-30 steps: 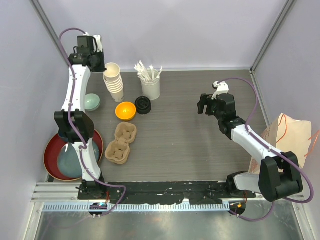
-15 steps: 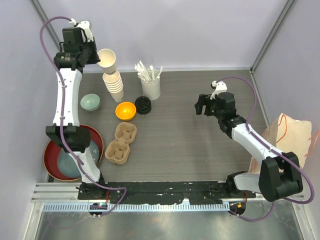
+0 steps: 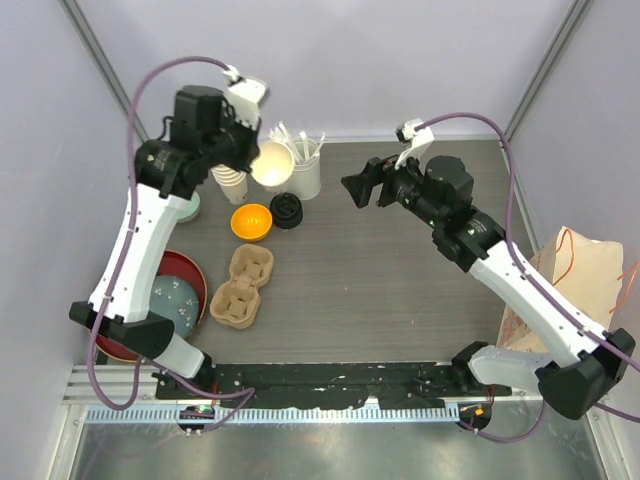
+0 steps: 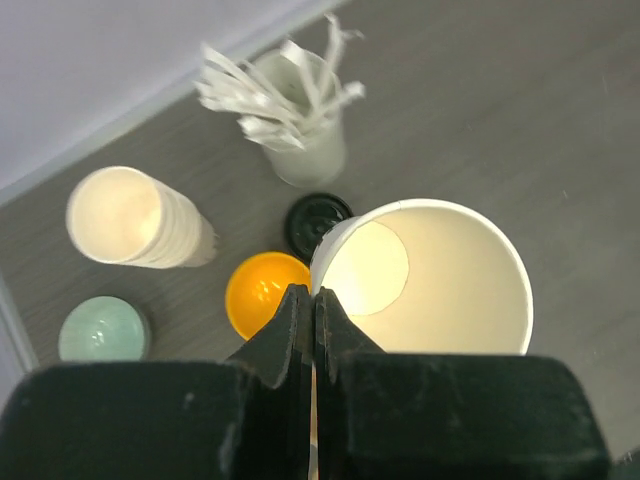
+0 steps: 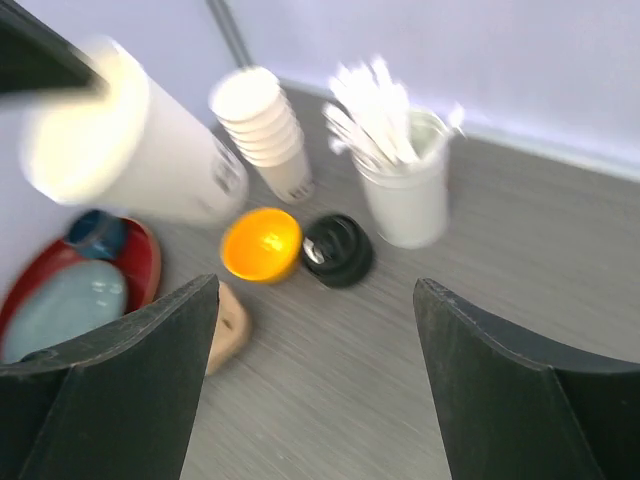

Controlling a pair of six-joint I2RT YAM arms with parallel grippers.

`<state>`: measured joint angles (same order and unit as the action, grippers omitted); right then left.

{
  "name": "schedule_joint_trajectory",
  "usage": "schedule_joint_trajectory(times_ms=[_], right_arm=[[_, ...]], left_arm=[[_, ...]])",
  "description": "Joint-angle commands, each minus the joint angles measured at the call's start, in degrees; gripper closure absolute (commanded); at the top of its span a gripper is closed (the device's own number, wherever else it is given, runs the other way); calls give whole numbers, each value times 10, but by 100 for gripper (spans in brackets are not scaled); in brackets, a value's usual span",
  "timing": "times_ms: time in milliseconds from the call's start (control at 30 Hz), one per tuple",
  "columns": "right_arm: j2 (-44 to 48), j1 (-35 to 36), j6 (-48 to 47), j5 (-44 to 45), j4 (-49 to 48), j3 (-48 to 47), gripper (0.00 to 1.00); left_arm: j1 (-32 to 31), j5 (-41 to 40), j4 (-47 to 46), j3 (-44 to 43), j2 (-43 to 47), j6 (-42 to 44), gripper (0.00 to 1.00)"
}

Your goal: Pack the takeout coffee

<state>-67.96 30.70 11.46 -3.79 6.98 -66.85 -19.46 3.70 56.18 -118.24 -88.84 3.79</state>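
No lidded cup of takeout coffee shows in any view. My left gripper (image 3: 254,160) (image 4: 312,305) is shut on the rim of one lidless cream paper cup (image 3: 272,165) (image 4: 430,280) (image 5: 130,150), held tilted in the air beside the stack of cream cups (image 3: 231,180) (image 4: 130,218) (image 5: 265,130). A pile of loose black lids (image 3: 287,210) (image 4: 315,222) (image 5: 338,250) lies on the table below it. My right gripper (image 3: 362,188) (image 5: 315,370) hangs open and empty above the table to the right of the lids.
An orange bowl (image 3: 251,221) sits beside the lids. A white pot of stirrers (image 3: 301,170) stands behind them. A brown cardboard cup carrier (image 3: 240,287) lies nearer. A red plate (image 3: 192,285) is at the left, a paper bag (image 3: 580,265) at the right edge.
My left arm has lifted the cup off the stack and swung it right, above the lids. My right arm has reached left and farther back, still open.
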Motion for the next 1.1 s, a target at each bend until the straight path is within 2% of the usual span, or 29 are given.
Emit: schedule_joint_trajectory(times_ms=[0, 133, 200, 467, 667, 867, 967, 1033, 1067], right_arm=[[26, 41, 43, 3, -7, -61, 19], [11, 79, 57, 11, -23, -60, 21], [-9, 93, 56, 12, 1, -71, 22], [-99, 109, 57, -34, 41, -106, 27], [-137, 109, 48, -41, 53, -127, 36], [-160, 109, 32, -47, 73, -130, 59], [-163, 108, 23, -39, 91, -132, 86], [-161, 108, 18, -27, 102, -130, 97], [-156, 107, 15, -18, 108, -127, 99]], left_arm=[[-71, -28, 56, 46, 9, 46, 100], [-120, -59, 57, 71, 4, 45, 100], [-136, -58, 58, 77, 0, 44, 100], [-140, -24, 51, 95, -2, 25, 100], [-140, -3, 43, 102, 1, 19, 100], [-140, 13, 21, 123, 2, 14, 100], [-140, 22, 7, 131, 2, 6, 100], [-140, 23, 1, 135, 2, -1, 100], [-141, 22, -8, 137, 3, -3, 100]])
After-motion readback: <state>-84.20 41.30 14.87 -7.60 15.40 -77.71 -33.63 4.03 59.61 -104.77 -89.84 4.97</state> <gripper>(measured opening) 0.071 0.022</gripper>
